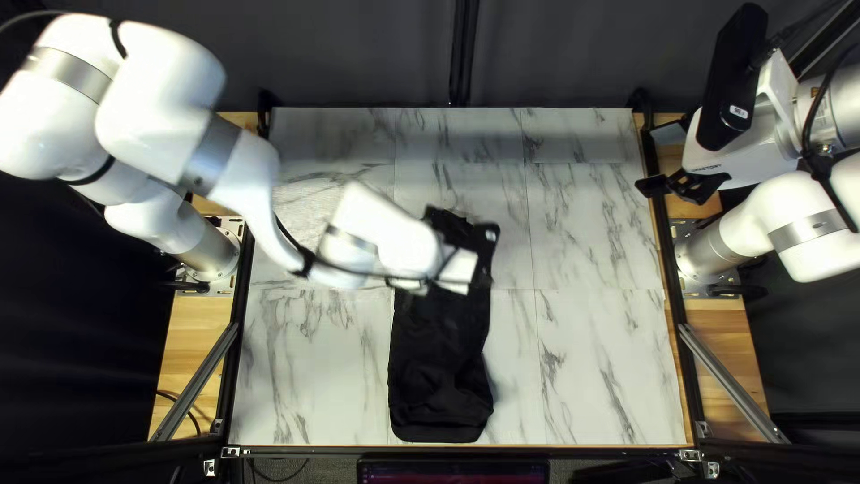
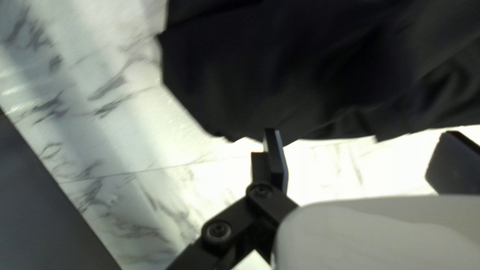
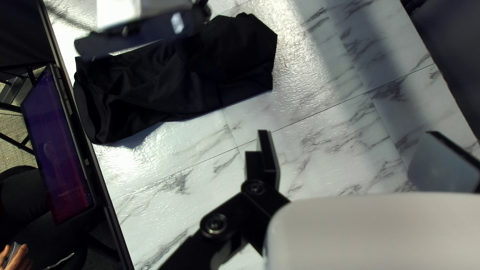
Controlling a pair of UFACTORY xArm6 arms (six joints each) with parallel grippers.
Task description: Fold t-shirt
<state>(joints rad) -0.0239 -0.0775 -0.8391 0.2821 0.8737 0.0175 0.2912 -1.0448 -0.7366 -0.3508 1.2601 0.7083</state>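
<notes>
The black t-shirt [image 1: 439,367] lies as a long narrow bundle at the middle of the marble-patterned table, reaching close to the near edge. My left gripper [image 1: 466,260] is over its far part, its fingertips hidden there by the arm. In the left wrist view my left gripper [image 2: 355,150] has its fingers wide open beside the edge of the black cloth [image 2: 300,75], holding nothing. My right gripper [image 1: 683,186] is at the table's right edge, away from the shirt. Seen in the right wrist view, my right gripper [image 3: 345,145] stands open above bare tabletop, with the shirt [image 3: 185,85] ahead of it.
My left arm [image 1: 242,170] reaches across the table's left half above the surface. Bare marble tabletop [image 1: 591,358] lies right of the shirt. Past the near edge are a screen [image 3: 57,145] and a person's hand [image 3: 17,257]. A dark curtain [image 1: 358,54] hangs behind the far edge.
</notes>
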